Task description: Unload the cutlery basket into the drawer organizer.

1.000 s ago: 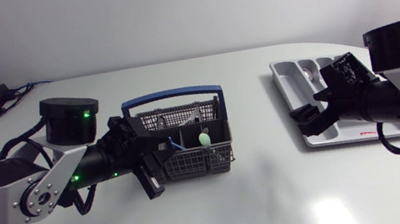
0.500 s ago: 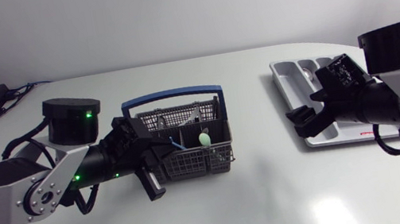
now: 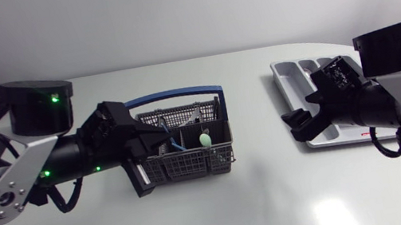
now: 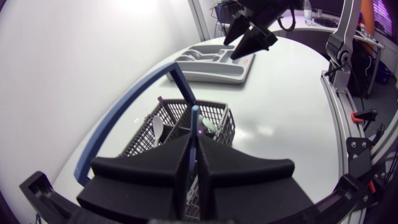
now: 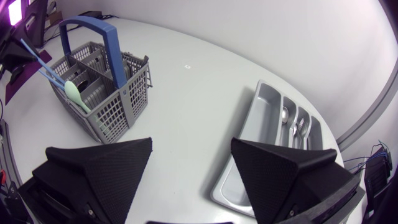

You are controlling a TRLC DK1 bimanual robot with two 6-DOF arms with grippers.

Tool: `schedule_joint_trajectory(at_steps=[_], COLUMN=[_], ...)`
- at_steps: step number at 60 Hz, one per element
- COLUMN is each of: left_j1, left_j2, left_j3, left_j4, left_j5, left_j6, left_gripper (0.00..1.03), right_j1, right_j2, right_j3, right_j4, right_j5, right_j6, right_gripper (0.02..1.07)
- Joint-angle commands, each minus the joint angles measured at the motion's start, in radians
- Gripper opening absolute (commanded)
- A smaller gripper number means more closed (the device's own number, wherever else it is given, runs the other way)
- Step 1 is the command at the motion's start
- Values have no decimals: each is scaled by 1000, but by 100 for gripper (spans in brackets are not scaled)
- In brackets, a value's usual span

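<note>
Blue-handled utensil (image 4: 194, 119), maybe a spoon, stands in the basket (image 3: 192, 162) left of the worktop's middle, clenched by the left tool (image 4: 192, 142); the right tool (image 5: 191, 142) gapes released beside the organizer (image 3: 286, 83) at the right edge.

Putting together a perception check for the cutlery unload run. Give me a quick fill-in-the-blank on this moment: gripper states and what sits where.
1. The left gripper is shut on a thin ____-handled utensil standing in the basket.
2. The right gripper is ____, with nothing between its fingers.
3. The ____ spoon stands in the basket, and neither gripper touches it.
4. Metal cutlery lies in the drawer organizer, which is nearer the ____ gripper.

Missing words: blue; open; green; right
</note>
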Motion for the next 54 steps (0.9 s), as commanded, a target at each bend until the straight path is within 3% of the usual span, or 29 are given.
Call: schedule_joint_trajectory(at_steps=[1,26,39,54], left_j1=[11,22,-72,-118], left_j2=[-68,-286,-246,-126], left_j3=[53,251,337,357], left_j4=[-34,-254,-372,-378], left_j5=[6,-6,-2,109], left_j6=[-17,-148,-317,-464], left_gripper=[3,3,3,3], right_j1=[14,74,157,284], right_j2=[-28,-207,-299,-336], right_j3=[-26,7,67,109], right_j4=[-14,-138,-238,-284], right_j5=[10,7,-13,-58], right_j6=[13,13,49,93], right_gripper=[93,93,93,93])
